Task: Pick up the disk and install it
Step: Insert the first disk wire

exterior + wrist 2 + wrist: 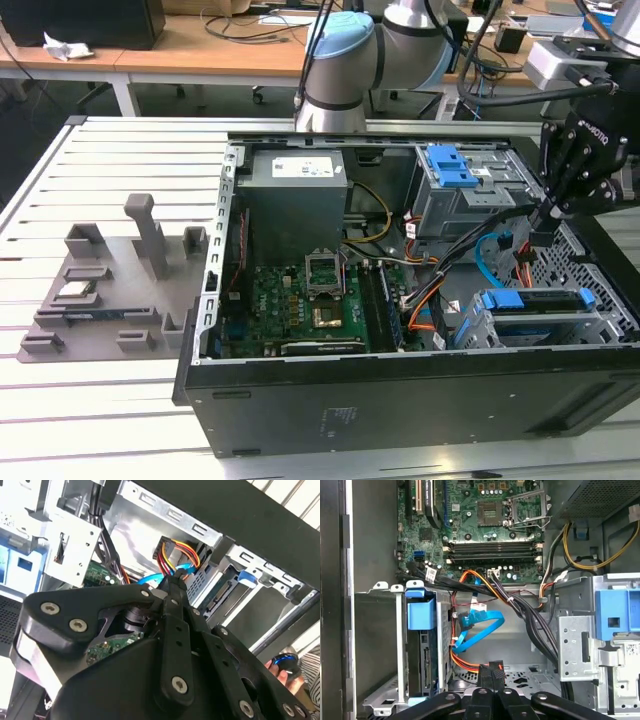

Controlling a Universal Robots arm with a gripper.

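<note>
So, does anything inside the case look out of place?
Nothing looks damaged. The disk sits in its cage, but the blue cable lies in a loose loop beside it, and the claw is closed next to a black connector.

Arm: grey jointed robot arm [345, 60] with a pale blue joint cap, reaching in from the far side toward the exterior view's right.
Wrist: black housing at the right edge of the exterior view, tilted downward.
Gripper [543, 222]: black, with linked fingers pointing down and toward the exterior view's left.
Fingers [172, 597]: drawn together at the tips, next to a black cable connector; in the first wrist view the finger links [487, 700] sit side by side.
</note>
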